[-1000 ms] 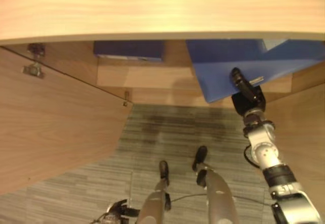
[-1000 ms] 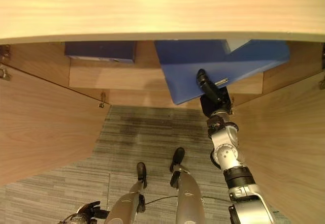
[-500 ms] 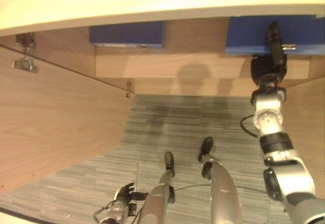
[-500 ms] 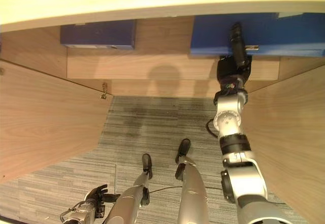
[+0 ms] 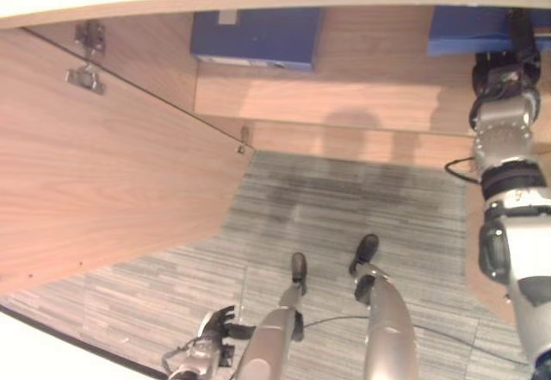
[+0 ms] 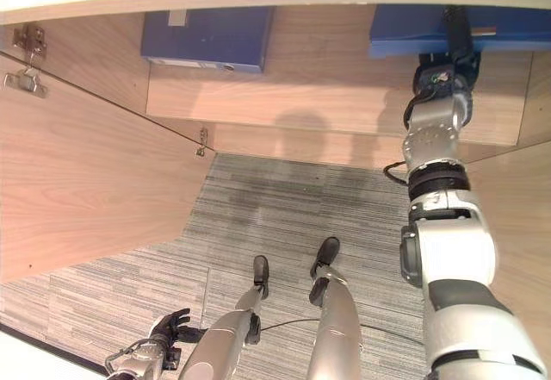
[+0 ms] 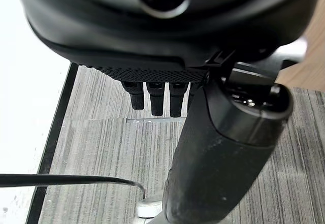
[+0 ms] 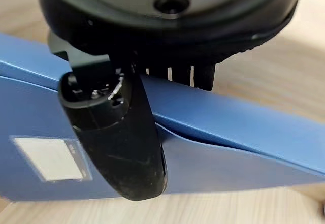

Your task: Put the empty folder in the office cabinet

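Folder (image 8: 244, 132), blue, lies on the cabinet shelf (image 6: 327, 96) at the far right, its near edge well back from the shelf's lip. My right hand (image 6: 448, 61) pinches it, thumb over the cover, fingers beneath. Bare shelf separates it from a second blue folder (image 6: 211, 37) at the left. The cabinet door (image 5: 103, 173) stands open on the left. My left hand (image 6: 164, 333) hangs low with its fingers loosely spread above the carpet (image 5: 344, 216).

Second blue folder (image 6: 208, 38) on shelf, grey striped carpet (image 6: 284, 216)
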### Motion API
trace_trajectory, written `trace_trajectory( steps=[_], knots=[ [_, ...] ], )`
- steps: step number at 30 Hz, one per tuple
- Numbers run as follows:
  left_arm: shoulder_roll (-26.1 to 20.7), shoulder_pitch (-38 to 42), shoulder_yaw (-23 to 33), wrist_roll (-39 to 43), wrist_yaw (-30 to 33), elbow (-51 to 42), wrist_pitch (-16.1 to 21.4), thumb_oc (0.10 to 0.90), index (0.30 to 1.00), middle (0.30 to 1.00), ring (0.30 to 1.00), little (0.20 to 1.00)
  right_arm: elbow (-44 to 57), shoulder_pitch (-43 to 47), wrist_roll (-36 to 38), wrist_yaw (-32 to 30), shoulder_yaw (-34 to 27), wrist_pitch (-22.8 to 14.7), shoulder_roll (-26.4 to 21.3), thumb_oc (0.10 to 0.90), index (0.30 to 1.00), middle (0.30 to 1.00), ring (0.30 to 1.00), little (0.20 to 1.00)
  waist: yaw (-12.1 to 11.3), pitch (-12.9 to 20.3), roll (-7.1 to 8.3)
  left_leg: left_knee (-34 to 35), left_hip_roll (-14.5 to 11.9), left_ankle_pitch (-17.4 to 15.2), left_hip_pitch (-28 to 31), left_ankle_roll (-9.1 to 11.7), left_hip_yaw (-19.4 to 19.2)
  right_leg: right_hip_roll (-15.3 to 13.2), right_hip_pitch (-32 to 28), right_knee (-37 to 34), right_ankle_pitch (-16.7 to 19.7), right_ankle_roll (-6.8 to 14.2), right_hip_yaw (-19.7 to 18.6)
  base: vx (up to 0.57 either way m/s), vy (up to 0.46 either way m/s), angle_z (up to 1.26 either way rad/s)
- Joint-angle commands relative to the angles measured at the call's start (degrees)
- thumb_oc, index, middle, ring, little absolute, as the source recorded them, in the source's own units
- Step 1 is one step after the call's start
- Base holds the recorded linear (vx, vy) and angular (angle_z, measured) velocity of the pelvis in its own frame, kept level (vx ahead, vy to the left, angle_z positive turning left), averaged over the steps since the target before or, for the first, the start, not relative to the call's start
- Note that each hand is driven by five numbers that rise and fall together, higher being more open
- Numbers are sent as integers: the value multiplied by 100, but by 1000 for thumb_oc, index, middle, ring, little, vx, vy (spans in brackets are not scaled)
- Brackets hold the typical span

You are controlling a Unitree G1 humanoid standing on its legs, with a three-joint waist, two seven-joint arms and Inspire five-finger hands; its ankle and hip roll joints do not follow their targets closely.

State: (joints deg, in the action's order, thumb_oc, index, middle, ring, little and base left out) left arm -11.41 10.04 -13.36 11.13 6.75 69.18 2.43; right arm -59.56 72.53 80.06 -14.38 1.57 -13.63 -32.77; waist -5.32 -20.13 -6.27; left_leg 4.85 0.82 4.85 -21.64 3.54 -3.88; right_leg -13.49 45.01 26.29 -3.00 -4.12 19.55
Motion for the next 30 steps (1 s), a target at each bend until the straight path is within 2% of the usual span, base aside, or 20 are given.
trace_trajectory(
  steps=[1, 5, 11, 12, 13, 19, 20, 21, 23, 27, 30],
  knots=[
    [-593, -586, -460, 120, 61, 365, -107, 800, 900, 900, 900, 900, 207, 777, 113, 404, 434, -267, -325, 400, 300, 300, 300, 300, -105, 483, -58, 15, -338, -764, 757, 291, 440, 96, 186, 39, -6, 1145, -525, 0, 0, 0],
    [-596, -560, -535, 145, 36, 319, -89, 800, 900, 900, 900, 900, 1, 998, 50, 382, 639, -166, -406, 400, 300, 300, 300, 300, -158, 444, -142, 15, -296, -739, 749, 286, 483, 52, 219, 92, -9, 1156, -541, 6, 35, 3],
    [-584, -506, -629, 194, 81, 269, -74, 800, 900, 900, 900, 900, 5, 1084, -5, 231, 579, -252, -407, 400, 300, 300, 300, 300, -184, 393, -254, 15, -245, -705, 704, 304, 551, -13, 203, 103, -31, 1162, -538, 3, 22, 9],
    [-593, -486, -643, 197, 88, 252, -66, 800, 900, 900, 900, 900, 71, 1121, -14, 225, 621, -255, -423, 497, 446, 446, 446, 446, -200, 382, -284, 15, -223, -700, 680, 316, 580, -35, 209, 104, -34, 1163, -529, 1, 50, 12],
    [-593, -470, -657, 187, 81, 253, -63, 800, 900, 900, 900, 900, 48, 1163, 7, 246, 650, -237, -435, 800, 900, 900, 900, 900, -221, 369, -329, 15, -208, -692, 657, 322, 596, -60, 257, 140, -24, 1168, -532, 6, 54, 12],
    [-542, -479, -715, 112, 79, 244, -62, 800, 900, 900, 900, 900, 34, 941, 215, 337, 470, -307, -383, 800, 900, 900, 900, 900, -248, 346, -442, 15, -159, -687, 646, 317, 626, -114, 272, 187, -28, 1180, -554, 5, 33, 5],
    [-677, -879, -783, 329, 26, -541, 40, 800, 900, 900, 900, 900, 59, 894, 302, 366, 378, -305, -514, 800, 900, 900, 900, 900, -330, 335, -544, 15, -130, -696, 634, 298, 659, -140, 253, 176, -16, 1188, -546, -17, 4, 4],
    [-647, -883, -843, 177, 10, -447, -29, 800, 900, 900, 900, 900, 135, 821, 258, 385, 432, -415, -471, 800, 900, 900, 900, 900, -330, 318, -563, 15, -130, -689, 640, 295, 652, -148, 241, 179, -19, 1198, -541, -20, 0, 4],
    [-499, -941, -864, 30, 8, -261, 22, 800, 900, 900, 900, 900, 166, 474, 500, 437, 37, -374, -359, 800, 900, 900, 900, 900, -340, 277, -668, 15, -109, -692, 665, 293, 705, -156, 190, 177, -33, 1212, -528, -13, 5, 13],
    [-515, -1018, -836, 146, -36, -296, 48, 800, 900, 900, 900, 900, 71, 383, 677, 535, -130, -560, -505, 800, 900, 900, 900, 900, -382, 245, -780, 15, -77, -683, 683, 292, 741, -154, 164, 173, -39, 1226, -525, -10, 14, 11],
    [-509, -1056, -861, 127, -63, -364, 40, 800, 900, 900, 900, 900, 142, 169, 767, 575, -263, -619, -409, 800, 900, 900, 900, 900, -384, 220, -836, 15, -73, -678, 702, 290, 737, -137, 129, 140, -20, 1239, -549, -9, 13, 4]
  ],
)
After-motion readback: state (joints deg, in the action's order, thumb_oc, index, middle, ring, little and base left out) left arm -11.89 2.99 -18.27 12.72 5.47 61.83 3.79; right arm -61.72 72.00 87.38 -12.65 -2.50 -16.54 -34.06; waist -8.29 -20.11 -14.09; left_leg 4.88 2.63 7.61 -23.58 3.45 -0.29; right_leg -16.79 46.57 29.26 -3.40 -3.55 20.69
